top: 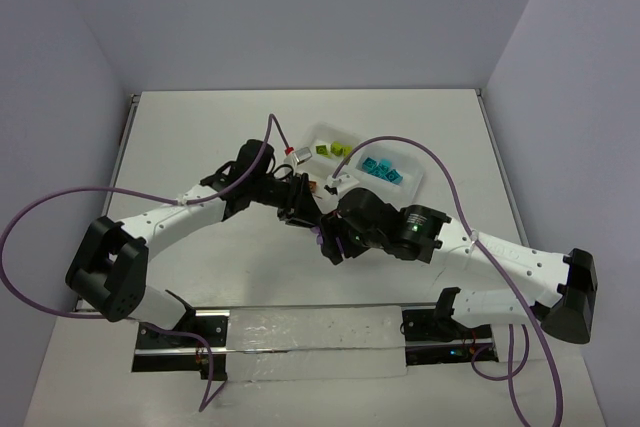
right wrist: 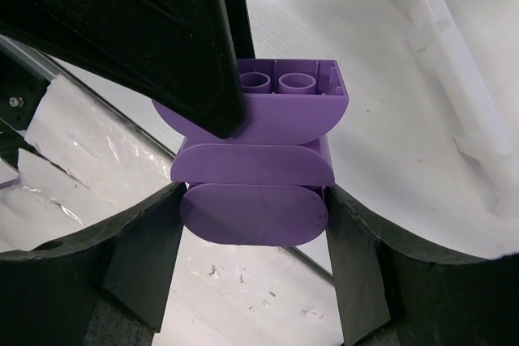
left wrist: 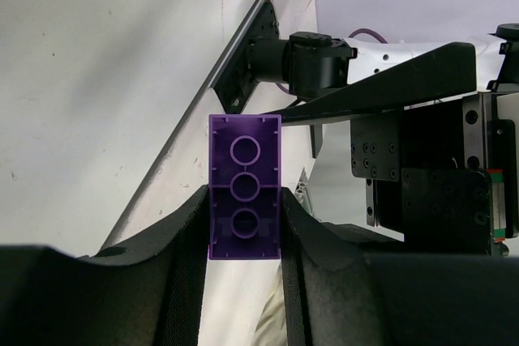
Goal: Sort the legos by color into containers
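Observation:
Both grippers meet over the table's middle on one purple lego clump [top: 320,238]. My left gripper [left wrist: 245,200] is shut on a purple brick [left wrist: 245,188], whose hollow underside faces the camera. My right gripper [right wrist: 255,210] is shut on the lower rounded purple pieces [right wrist: 253,212] of the clump. The left gripper's black finger [right wrist: 162,30] presses on the top brick [right wrist: 292,91]. The clump is held above the table. The white tray [top: 415,187] behind holds lime green legos [top: 331,149] in one compartment and teal legos [top: 380,169] in another. An orange-brown lego [top: 312,187] shows at the tray's near left.
A long clear strip with black brackets [top: 310,342] lies along the near edge and also shows in the right wrist view [right wrist: 65,151]. The tray's wall [right wrist: 454,62] is at the upper right there. Purple cables loop over both arms.

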### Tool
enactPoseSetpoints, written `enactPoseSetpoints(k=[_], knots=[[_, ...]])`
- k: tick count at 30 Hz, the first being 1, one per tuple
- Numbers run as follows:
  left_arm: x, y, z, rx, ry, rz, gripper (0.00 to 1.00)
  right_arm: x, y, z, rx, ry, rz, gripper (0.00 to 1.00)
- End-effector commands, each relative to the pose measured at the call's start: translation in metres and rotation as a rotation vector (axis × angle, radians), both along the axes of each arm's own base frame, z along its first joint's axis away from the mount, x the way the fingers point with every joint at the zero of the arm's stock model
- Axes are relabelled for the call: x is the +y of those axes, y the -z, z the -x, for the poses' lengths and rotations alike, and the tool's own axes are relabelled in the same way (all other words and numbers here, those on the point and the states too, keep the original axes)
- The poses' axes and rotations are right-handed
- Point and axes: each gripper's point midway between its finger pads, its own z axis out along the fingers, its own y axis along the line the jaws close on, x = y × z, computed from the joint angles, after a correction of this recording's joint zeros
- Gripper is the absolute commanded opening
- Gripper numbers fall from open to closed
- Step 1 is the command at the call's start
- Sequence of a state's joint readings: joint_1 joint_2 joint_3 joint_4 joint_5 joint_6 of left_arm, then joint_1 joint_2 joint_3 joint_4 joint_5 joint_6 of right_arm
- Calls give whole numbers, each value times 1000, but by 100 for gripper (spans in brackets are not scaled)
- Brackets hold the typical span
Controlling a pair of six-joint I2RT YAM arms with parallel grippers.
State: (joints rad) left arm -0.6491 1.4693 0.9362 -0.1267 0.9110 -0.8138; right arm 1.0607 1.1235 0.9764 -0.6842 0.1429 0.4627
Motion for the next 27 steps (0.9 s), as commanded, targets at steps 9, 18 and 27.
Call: enactPoseSetpoints(k=[9, 18, 27], knots=[[1, -17, -13, -92, -38, -8, 0, 1, -20, -17, -69, 69, -21, 82], [23, -34, -56, -121, -225, -4, 0, -8, -61, -21, -107, 94, -82, 97], [59, -83, -95, -192, -451, 89, 0, -29, -118, -51, -62, 222, -433, 96]])
